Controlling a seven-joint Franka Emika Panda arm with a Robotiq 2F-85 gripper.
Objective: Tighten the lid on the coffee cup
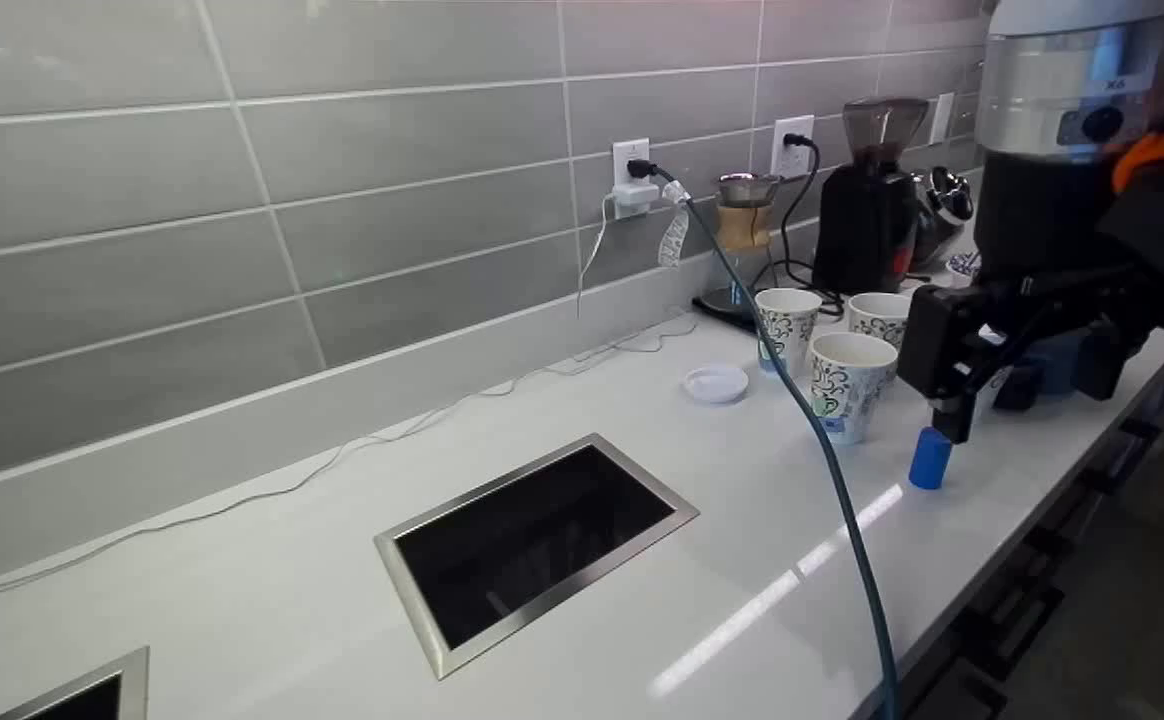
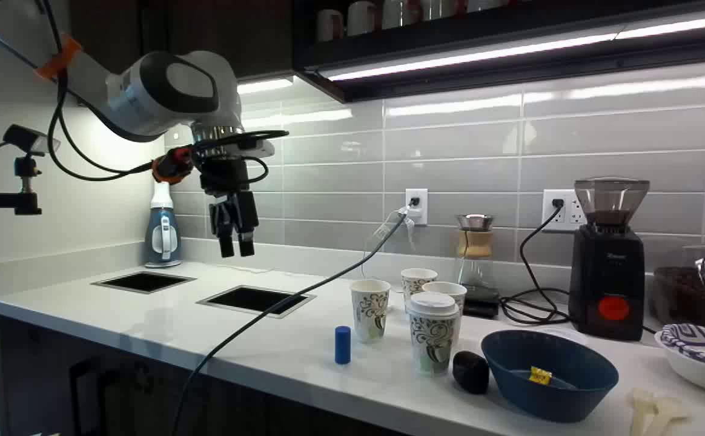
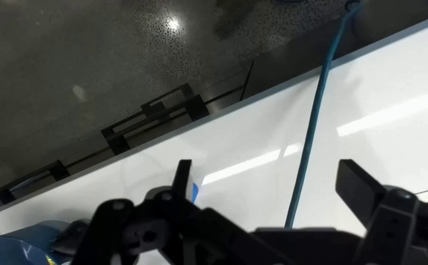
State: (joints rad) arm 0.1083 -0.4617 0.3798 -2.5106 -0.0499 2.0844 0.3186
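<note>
In an exterior view the coffee cup stands upright on the white counter. Its whitish lid sits on its rim; how tight the lid is cannot be told. Just to the right of the coffee cup, near its base, lies a black lump. Right behind the coffee cup, partly hidden by it, is a patterned cup. Another patterned cup stands farther behind, and a third patterned cup is to the left. A small blue bottle stands upright left of the coffee cup, near but apart. A dark blue bowl with a yellow packet in it lies to the right, past the black lump. A flat white disc rests on the counter, with patterned cups between it and the coffee cup. Farther behind the coffee cup are a glass carafe and, more to the right, a black grinder. Well apart from the coffee cup, up and to its left, hangs the gripper. In the wrist view its fingers are spread wide, and a bluish cable shows in the gap.
</note>
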